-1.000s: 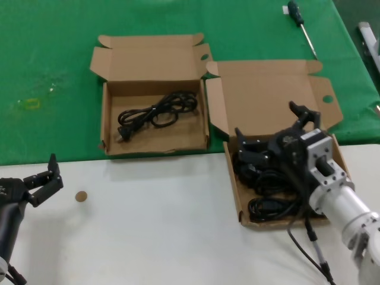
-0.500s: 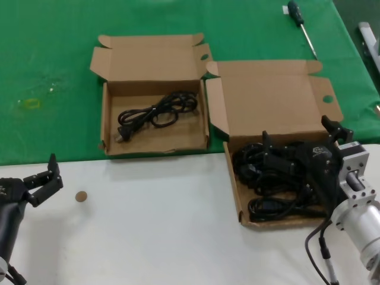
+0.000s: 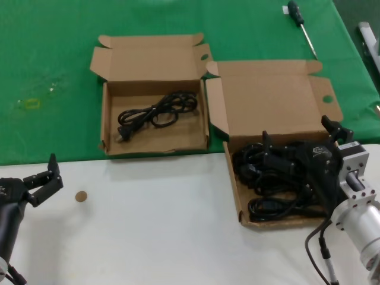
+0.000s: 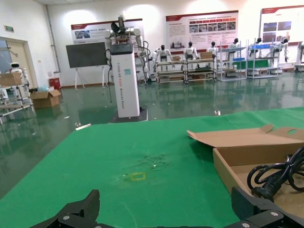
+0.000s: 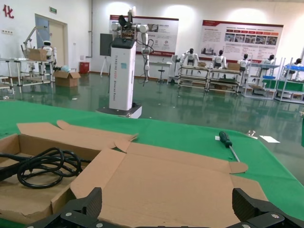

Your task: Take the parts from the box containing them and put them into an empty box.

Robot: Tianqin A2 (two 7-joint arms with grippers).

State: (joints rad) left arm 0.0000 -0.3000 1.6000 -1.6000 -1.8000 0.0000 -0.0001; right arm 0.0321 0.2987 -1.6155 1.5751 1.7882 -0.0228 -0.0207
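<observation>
Two open cardboard boxes, side by side on a green mat [image 3: 53,71], lids folded back.

Small box [image 3: 155,145], on the left: one cord [image 3: 155,111] inside, lying loose on the floor of the box, plug toward the left wall. Short lid panel flat on the mat behind.

Large box [image 3: 234,178], on the right, touching or just beside the small box at the near corner of its lid flap: front part overhanging onto the white table [image 3: 154,225]. Several cords [image 3: 261,181] piled inside, looped and overlapping; exact count not discernible. Tall lid panel [image 3: 267,101] laid back, round hole in the right side tab.

Right gripper [image 3: 301,142]: held above the large box, over the cord pile. Fingers spread wide, one fingertip near the middle of the box, the other at the right wall by the lid hinge. No contact with the cords below; nothing seen clamped between the fingers. Right wrist view: both fingertips well apart, lid panel and small box beyond.

Left gripper [image 3: 43,178]: parked over the white table, at the left edge, well apart from both boxes. Fingers spread, nothing held.

Screwdriver [image 3: 300,21] on the mat behind the large box. Small brown disc [image 3: 81,196] on the table near the left gripper.
</observation>
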